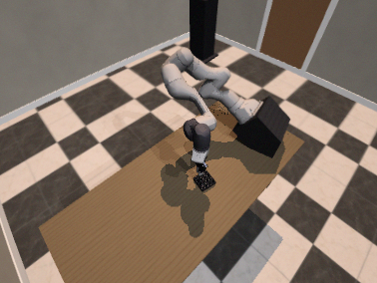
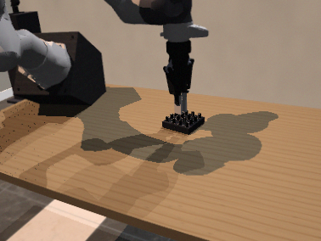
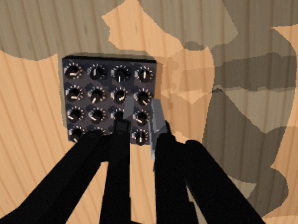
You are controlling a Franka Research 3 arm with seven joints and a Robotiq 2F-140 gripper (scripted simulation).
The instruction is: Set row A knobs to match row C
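Note:
The knob box (image 1: pixel 205 182) (image 2: pixel 183 122) (image 3: pixel 85 102) is a small black square block with four rows of four knobs, standing flat on the wooden table (image 1: pixel 125 219) (image 2: pixel 255 191). My gripper (image 1: pixel 201 170) (image 2: pixel 182 108) (image 3: pixel 141 109) points straight down, its tips just above the box. The fingers are nearly closed, with only a narrow gap between them and nothing gripped. In the wrist view they straddle a knob in the box's right-hand column, third row from the top. The fingers partly hide the box's lowest row. I cannot read the knob names or find the socket side.
A large black slanted housing (image 1: pixel 261 127) (image 2: pixel 72 72) stands on the table behind the box, near the arm's base. A black pillar (image 1: pixel 201 25) rises beyond it. The table edge runs close along the front in the exterior view.

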